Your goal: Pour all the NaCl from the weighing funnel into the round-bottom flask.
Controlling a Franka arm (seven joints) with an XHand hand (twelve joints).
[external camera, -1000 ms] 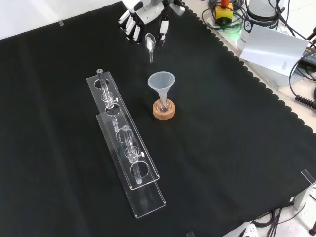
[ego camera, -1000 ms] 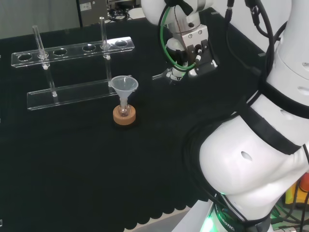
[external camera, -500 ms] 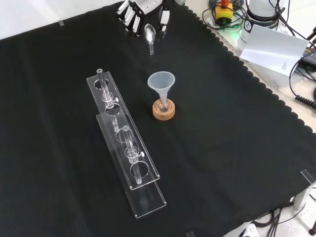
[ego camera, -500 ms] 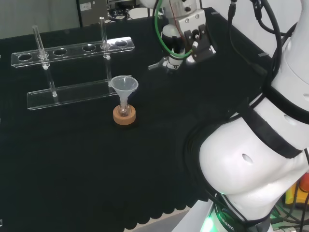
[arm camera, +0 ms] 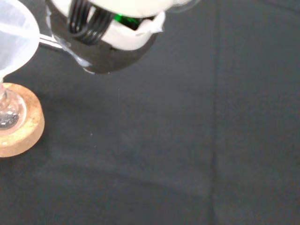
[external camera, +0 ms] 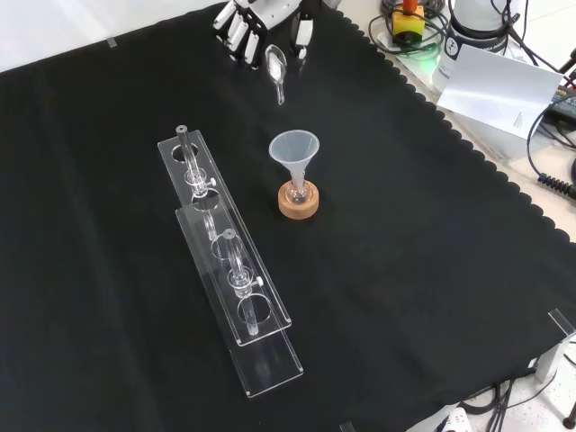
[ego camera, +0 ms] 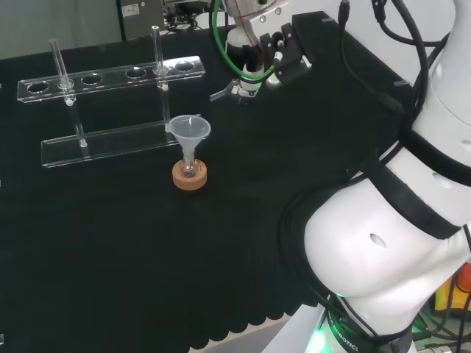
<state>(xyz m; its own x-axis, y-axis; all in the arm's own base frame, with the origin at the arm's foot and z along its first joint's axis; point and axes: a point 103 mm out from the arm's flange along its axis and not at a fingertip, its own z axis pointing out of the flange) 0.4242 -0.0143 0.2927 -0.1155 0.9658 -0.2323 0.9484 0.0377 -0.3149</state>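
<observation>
Hand (external camera: 255, 20) up at the far edge of the cloth in the front view, fingers and thumb pinched on the weighing funnel (external camera: 277, 68), a small clear scoop with its stem pointing down toward the bench. Carried well clear of the cloth. In the head view, hand (ego camera: 261, 53) seen above and to the right of the flask, scoop (ego camera: 224, 90) sticking out to its left.

Compared with a second ago: lifted higher and shifted leftward in the head view, nearer the line of the flask; scoop now sloping down more steeply. Not yet over the target.

Small round flask (external camera: 298, 191) on a cork ring (external camera: 298, 202) near the middle of the cloth, with a clear plastic funnel (external camera: 294, 149) seated in its neck. Same flask (arm camera: 8, 115) and cork ring (arm camera: 18, 126) close by in the wrist view. Two-tier clear rack (external camera: 229, 270) with a few tubes in it, untouched.

Contents of the scoop too small to make out. Judged as mid-approach: carry nearly done, pouring not begun. Next likely needed: stem brought over the wide funnel mouth, then a tilt, without knocking the funnel, which sits loosely and top-heavy.
</observation>
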